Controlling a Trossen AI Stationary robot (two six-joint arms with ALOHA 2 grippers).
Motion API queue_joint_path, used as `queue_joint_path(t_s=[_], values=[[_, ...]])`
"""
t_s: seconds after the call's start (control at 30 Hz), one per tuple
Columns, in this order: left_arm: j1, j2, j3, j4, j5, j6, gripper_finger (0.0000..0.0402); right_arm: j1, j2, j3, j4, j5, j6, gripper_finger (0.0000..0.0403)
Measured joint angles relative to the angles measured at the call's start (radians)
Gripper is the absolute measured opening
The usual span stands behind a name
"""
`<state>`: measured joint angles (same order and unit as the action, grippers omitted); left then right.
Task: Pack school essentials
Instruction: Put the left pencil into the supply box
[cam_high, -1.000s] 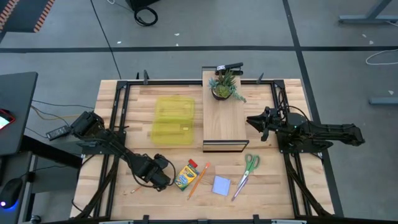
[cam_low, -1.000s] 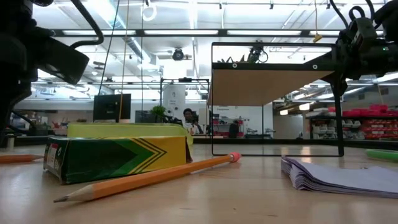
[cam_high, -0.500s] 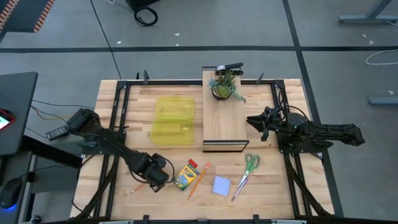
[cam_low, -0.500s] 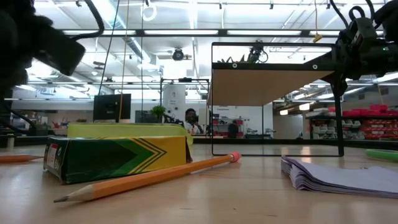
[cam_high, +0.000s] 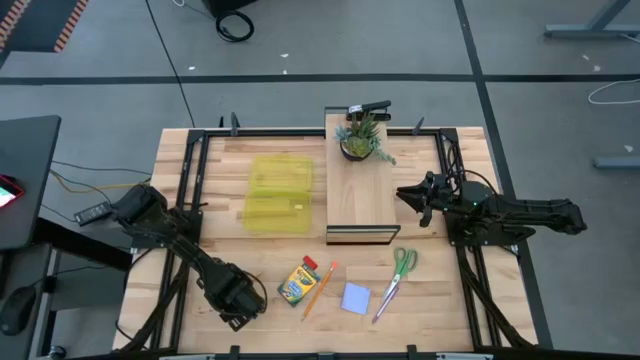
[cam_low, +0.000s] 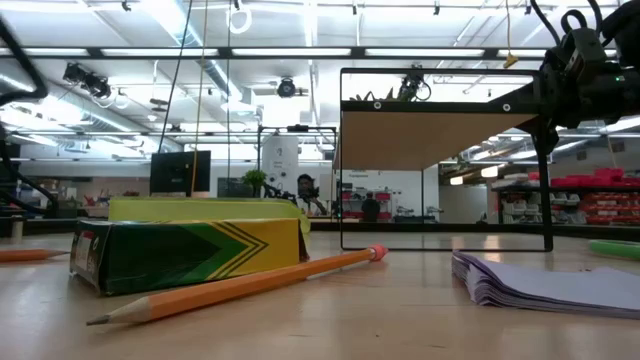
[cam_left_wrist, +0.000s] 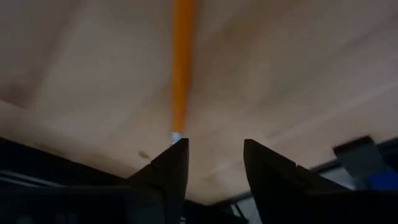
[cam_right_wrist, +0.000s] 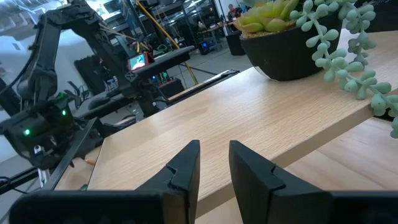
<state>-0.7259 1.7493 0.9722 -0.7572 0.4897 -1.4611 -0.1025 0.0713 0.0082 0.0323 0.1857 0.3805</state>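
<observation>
Left pincer (cam_high: 236, 305) low at the surface's (cam_high: 225, 175) front-left edge, fingers parted narrowly, empty, an orange pencil (cam_left_wrist: 181, 59) just ahead. Crayon box (cam_high: 297, 282), second pencil (cam_high: 318, 290), sticky pad (cam_high: 356, 298), scissors (cam_high: 396, 277) lie spaced along the front. Right pincer (cam_high: 405, 196) narrow, empty, beside the raised board (cam_high: 358, 195).

A robotics lab or workshop: a wooden table (cam_high: 230, 170) with 2 mounted arms stands on grey concrete floor (cam_high: 330, 45), with ceiling strip lights (cam_low: 300, 52), monitors (cam_low: 180, 172) and red shelving (cam_low: 585, 205) behind.
</observation>
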Motion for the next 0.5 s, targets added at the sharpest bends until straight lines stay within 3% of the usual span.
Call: queue_joint_path(t_s=[0.27, 0.5], values=[[-0.008, 0.084, 0.000, 0.006, 0.135, 0.066, 0.0167, 0.000, 0.000, 0.000, 0.000, 0.000, 0.000, 0.0093], [-0.008, 0.075, 0.000, -0.049, 0.167, 0.080, 0.0152, 0.000, 0.000, 0.000, 0.000, 0.000, 0.000, 0.0093]])
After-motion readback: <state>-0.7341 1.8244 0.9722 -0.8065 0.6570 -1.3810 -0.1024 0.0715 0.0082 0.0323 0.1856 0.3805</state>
